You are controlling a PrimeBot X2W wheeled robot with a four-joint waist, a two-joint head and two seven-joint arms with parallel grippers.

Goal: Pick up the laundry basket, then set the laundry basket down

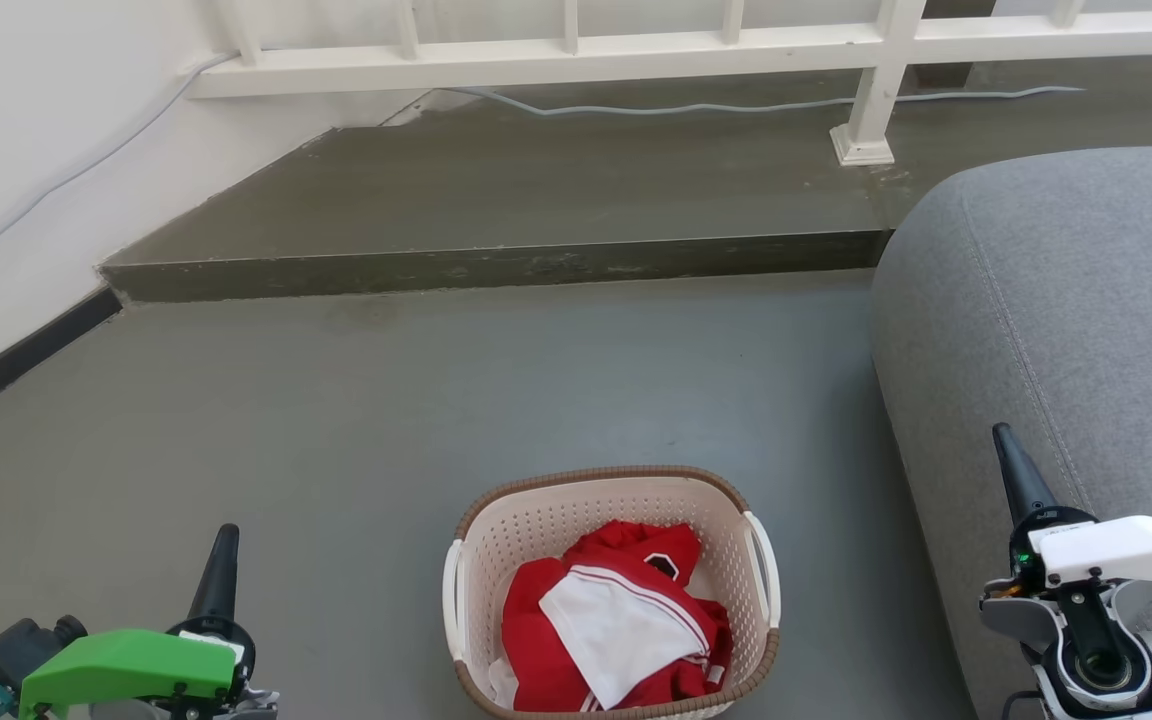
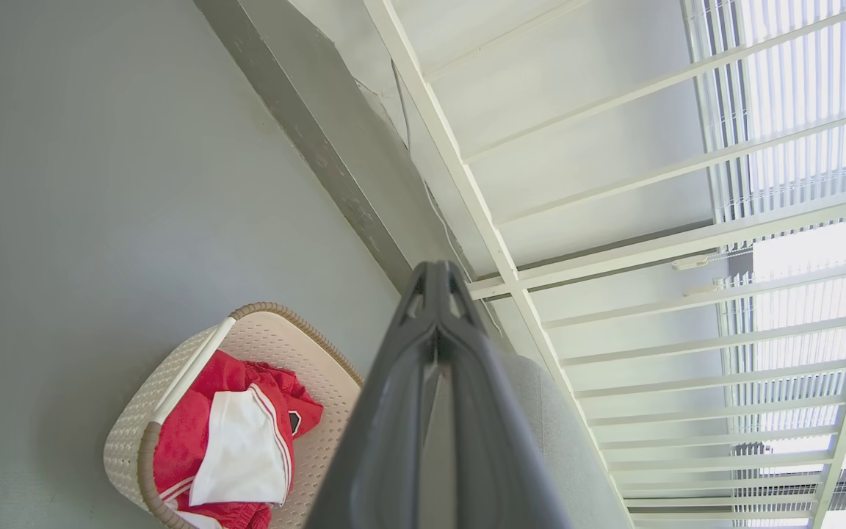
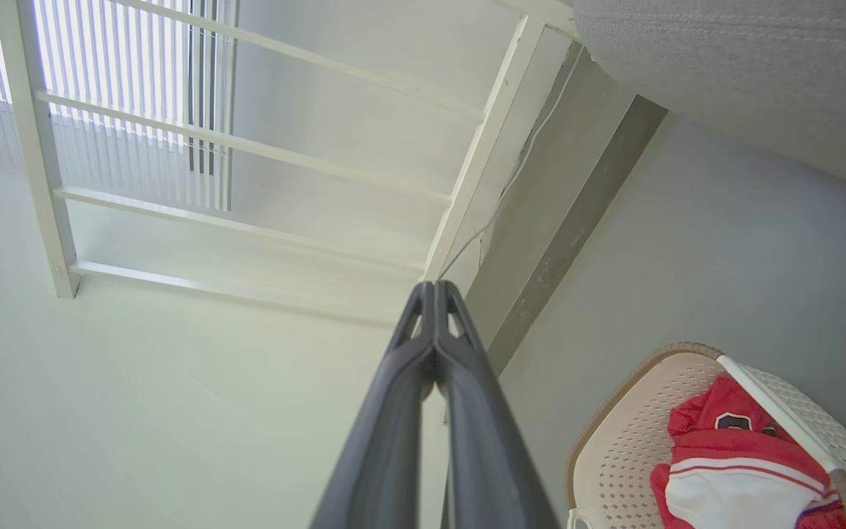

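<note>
The laundry basket (image 1: 536,530) stands on the grey floor at the bottom middle of the head view, cream and perforated with a brown rim and white side handles, holding red and white clothes (image 1: 626,620). It also appears in the left wrist view as the basket (image 2: 136,411) at lower left and in the right wrist view as the basket (image 3: 614,441) at lower right. My left gripper (image 1: 224,535) is shut, well to the basket's left, fingers (image 2: 434,294) pressed together. My right gripper (image 1: 1002,435) is shut too, far to the basket's right beside the sofa, fingers (image 3: 434,308) together. Neither touches the basket.
A grey sofa (image 1: 1066,320) fills the right side, close to the basket. A raised dark step (image 1: 496,265) crosses the floor ahead, with a white railing (image 1: 866,110) and a cable behind it. A white wall (image 1: 26,150) with dark skirting runs along the left.
</note>
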